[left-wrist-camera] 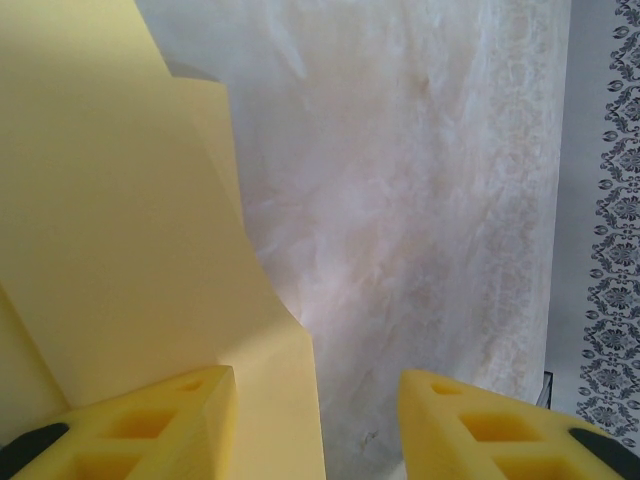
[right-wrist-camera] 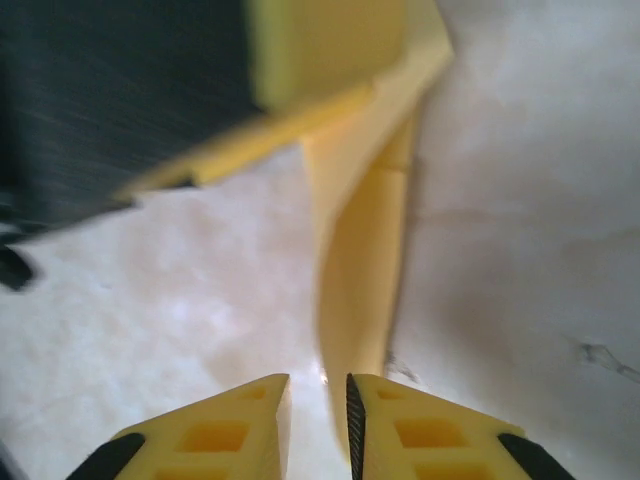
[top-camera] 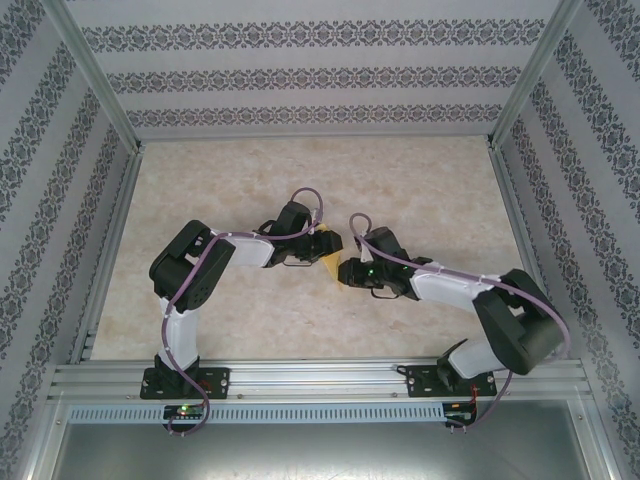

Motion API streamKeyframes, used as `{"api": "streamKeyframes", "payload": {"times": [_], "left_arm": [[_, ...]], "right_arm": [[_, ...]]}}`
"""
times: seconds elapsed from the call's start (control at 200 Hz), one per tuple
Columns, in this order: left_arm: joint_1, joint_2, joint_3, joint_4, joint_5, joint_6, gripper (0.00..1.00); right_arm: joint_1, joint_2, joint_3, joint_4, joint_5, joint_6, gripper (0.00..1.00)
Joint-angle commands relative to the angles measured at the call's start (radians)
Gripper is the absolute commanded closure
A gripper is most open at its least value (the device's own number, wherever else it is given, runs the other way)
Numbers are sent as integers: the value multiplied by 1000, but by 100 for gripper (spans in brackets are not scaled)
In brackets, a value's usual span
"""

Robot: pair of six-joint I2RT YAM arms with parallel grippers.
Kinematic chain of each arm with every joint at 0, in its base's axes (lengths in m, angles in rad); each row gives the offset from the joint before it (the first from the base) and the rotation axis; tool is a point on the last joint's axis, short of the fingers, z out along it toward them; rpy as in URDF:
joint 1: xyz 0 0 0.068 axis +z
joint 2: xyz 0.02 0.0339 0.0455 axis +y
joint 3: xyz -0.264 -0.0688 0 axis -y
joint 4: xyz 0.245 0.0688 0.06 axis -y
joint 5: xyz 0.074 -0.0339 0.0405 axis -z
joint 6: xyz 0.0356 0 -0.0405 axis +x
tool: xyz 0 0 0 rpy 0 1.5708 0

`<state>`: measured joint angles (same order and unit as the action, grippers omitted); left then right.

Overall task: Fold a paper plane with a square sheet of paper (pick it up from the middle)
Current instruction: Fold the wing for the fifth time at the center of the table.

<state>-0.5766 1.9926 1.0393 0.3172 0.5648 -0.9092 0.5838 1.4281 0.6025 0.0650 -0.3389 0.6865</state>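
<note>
The yellow sheet of paper [top-camera: 331,265] stands folded on edge between the two arms at the middle of the table. In the left wrist view the paper [left-wrist-camera: 120,200] shows layered flaps and lies against the inner side of the left finger [left-wrist-camera: 150,420]. My left gripper [left-wrist-camera: 316,385] is open, with bare table between the paper and its other finger. In the right wrist view the paper [right-wrist-camera: 365,250] runs as a narrow curved strip down to my right gripper [right-wrist-camera: 318,385]. Its jaws stand a narrow gap apart, the paper's end against the right pad.
The marbled beige table [top-camera: 300,180] is walled in by patterned panels and an aluminium frame [top-camera: 110,250]. The left gripper's finger [right-wrist-camera: 320,45] and dark body hang close above and ahead of my right gripper. Both arm bases sit on the near rail [top-camera: 320,380].
</note>
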Motion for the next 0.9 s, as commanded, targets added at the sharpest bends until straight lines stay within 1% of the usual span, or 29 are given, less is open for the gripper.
{"api": "streamKeyframes", "payload": {"times": [0.0,0.075,0.12,0.24,0.49,0.56,0.639,0.804,0.894], "left_arm": [[3,40,-7,-113,-34,0,52],[3,39,-7,-114,-36,0,52],[3,39,-6,-113,-37,-2,52],[3,39,-5,-117,-35,-1,52],[3,40,-3,-116,-34,1,52],[2,40,-4,-118,-35,1,52],[3,40,-5,-118,-35,0,52],[4,40,-7,-122,-38,2,52],[6,40,-7,-122,-38,3,52]], "right_arm": [[-1,7,32,55,-79,29,86],[14,61,56,112,-114,65,94],[22,93,57,150,-115,87,96],[40,149,51,213,-86,111,98],[45,188,50,170,-21,78,98],[32,207,42,162,-27,79,99],[15,225,4,191,-47,94,99],[0,214,-50,188,-34,96,99],[-4,209,-77,214,-40,111,99]]}}
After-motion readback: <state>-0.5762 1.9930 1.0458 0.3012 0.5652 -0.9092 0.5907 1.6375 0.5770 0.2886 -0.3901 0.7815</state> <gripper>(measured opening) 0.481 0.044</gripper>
